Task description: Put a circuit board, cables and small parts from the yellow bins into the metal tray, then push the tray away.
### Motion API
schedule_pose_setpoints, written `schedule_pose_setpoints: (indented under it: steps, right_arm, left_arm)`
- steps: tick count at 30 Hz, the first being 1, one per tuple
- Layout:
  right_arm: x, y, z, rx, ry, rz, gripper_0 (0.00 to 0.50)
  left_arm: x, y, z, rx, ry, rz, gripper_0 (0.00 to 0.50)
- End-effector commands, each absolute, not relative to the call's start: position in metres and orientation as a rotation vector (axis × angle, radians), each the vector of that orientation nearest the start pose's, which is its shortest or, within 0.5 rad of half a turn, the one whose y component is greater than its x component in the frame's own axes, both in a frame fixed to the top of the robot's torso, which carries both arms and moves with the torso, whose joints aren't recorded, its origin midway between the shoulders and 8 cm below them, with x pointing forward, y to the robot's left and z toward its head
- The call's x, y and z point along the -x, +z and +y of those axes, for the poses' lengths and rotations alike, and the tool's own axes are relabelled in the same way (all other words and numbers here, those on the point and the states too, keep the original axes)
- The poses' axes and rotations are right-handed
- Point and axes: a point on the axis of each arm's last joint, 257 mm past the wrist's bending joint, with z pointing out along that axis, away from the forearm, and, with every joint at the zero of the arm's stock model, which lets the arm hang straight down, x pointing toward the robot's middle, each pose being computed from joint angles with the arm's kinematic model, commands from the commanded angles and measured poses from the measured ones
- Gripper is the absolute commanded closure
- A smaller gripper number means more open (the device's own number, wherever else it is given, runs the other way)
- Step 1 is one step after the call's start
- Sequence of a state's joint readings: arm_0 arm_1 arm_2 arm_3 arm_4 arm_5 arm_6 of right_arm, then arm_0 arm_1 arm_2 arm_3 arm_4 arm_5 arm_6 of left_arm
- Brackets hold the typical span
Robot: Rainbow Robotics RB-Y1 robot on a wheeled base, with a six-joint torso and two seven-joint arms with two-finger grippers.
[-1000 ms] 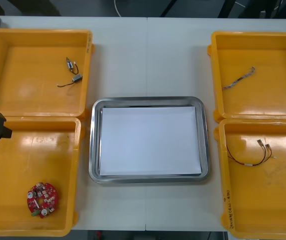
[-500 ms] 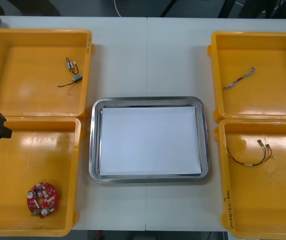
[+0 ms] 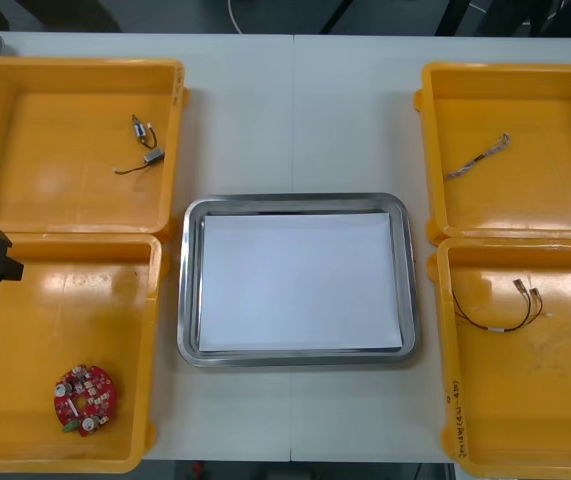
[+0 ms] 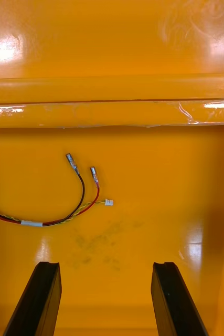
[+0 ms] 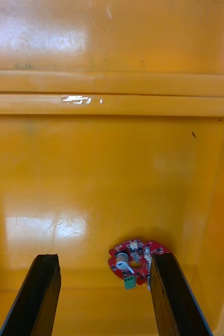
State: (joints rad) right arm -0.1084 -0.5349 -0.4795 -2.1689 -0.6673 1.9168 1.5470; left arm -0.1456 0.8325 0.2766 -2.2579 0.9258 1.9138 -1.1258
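Now, at the left edge of the front view, above the near left bin (image 3: 155, 340): left end effector (image 5: 104, 262), wide open, gripping nothing. Black fingers (image 5: 46, 294) well apart over the bin floor. On that floor, toward the corner nearest the robot: board (image 3: 85, 398), round and red, lying flat. In the left wrist view, partly covered by one fingertip, the rest showing between the two fingers.

Over at the right edge, above the near right bin (image 3: 443, 380): right end effector (image 4: 104, 268), likewise wide, gripping nothing. Beyond its fingertips, flat on the bin floor and apart from them: red and yellow cable (image 3: 500, 318), run together with a black wire, bent in a curve, small metal tips at the ends pointing toward the bin's far wall.

Far left bin (image 3: 177, 140): two small metal parts (image 3: 145, 130), near each other, close to the wall on the tray's side, one trailing a thin dark wire. Far right bin (image 3: 427, 150): blue and white cable (image 3: 477, 157), short, lying slantwise on the floor.

Between the bins, in the middle of the desk (image 3: 295, 110): tray (image 3: 190, 290), shiny rim, plain white inside. Apart from every bin, with strips of desk between.
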Motion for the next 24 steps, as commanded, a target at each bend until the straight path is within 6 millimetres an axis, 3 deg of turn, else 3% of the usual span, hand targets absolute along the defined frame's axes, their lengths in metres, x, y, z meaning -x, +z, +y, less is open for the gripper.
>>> schedule_pose_setpoints:
  steps: [1, 8, 11, 24]
  right_arm:
    - [-0.363, -0.183, -0.407, -0.07, -0.044, 2.619, 0.0]
    - [-0.371, -0.169, -0.408, -0.052, -0.062, 2.588, 0.0]
    - [-0.369, -0.173, -0.408, -0.052, -0.062, 2.599, 0.0]
    - [-0.368, -0.174, -0.397, -0.174, -0.012, 2.595, 0.0]
  left_arm:
    - [-0.352, -0.161, 0.363, -0.018, 0.021, 2.711, 0.0]
    - [-0.351, -0.159, 0.363, 0.02, 0.005, 2.709, 0.0]
    - [-0.35, -0.161, 0.364, 0.041, 0.002, 2.712, 0.0]
    - [-0.328, -0.188, 0.368, 0.144, -0.022, 2.757, 0.0]
